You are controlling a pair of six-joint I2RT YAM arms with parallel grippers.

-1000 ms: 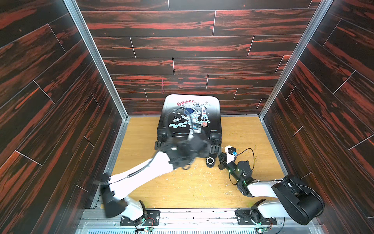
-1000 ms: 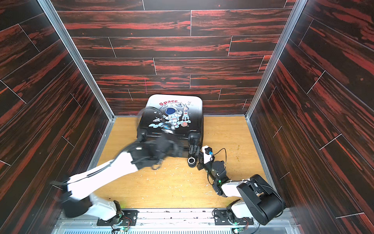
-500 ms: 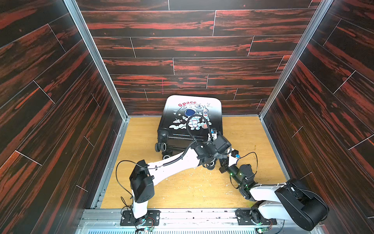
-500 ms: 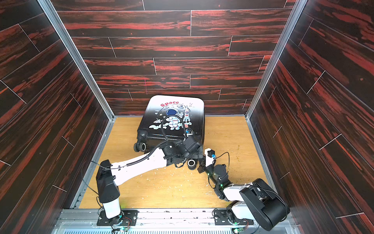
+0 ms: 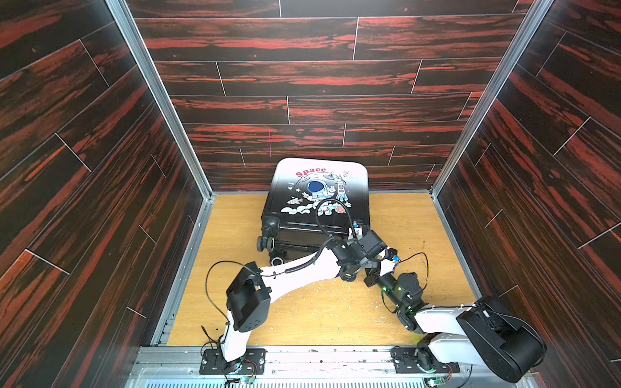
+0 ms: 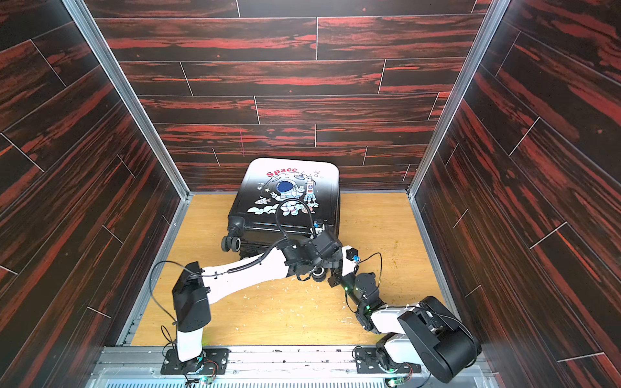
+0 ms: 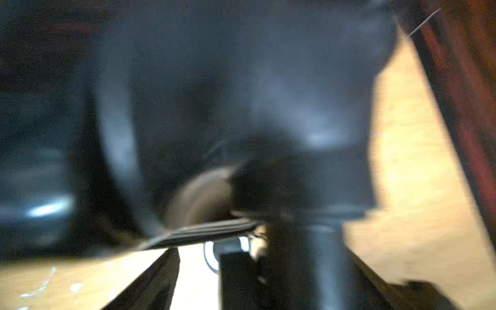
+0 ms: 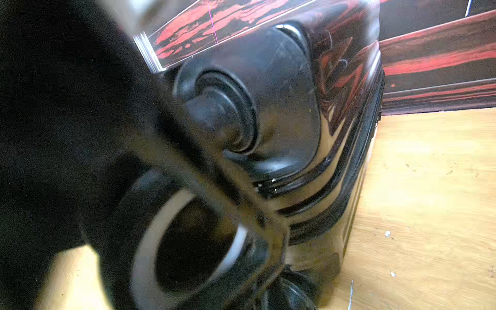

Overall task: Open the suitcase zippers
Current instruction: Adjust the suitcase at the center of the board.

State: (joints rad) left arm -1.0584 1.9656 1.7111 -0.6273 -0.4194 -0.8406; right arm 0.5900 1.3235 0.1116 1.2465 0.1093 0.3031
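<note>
The suitcase (image 5: 319,188) (image 6: 292,188) lies lid-up at the back of the wooden floor, astronaut print showing. Its black zipper track (image 8: 359,158) runs along the seam of the near right corner; no pull is discernible. In both top views my left gripper (image 5: 373,262) (image 6: 331,265) reaches across to that corner by a wheel (image 6: 317,273). The left wrist view is blurred, with the jaws standing apart. My right gripper (image 5: 383,267) (image 6: 342,265) sits at the same corner, partly under the left wrist and shut. What it touches is hidden.
Dark red wood-panel walls (image 5: 302,111) enclose the floor on three sides, and a metal rail (image 5: 302,359) runs along the front. Twin wheels (image 5: 267,242) stick out at the case's near left corner. White flecks dot the floor (image 5: 319,302).
My left arm has moved a little right and down, from over the middle of the case's front edge to its near right corner, over the right gripper. The right arm has barely shifted.
</note>
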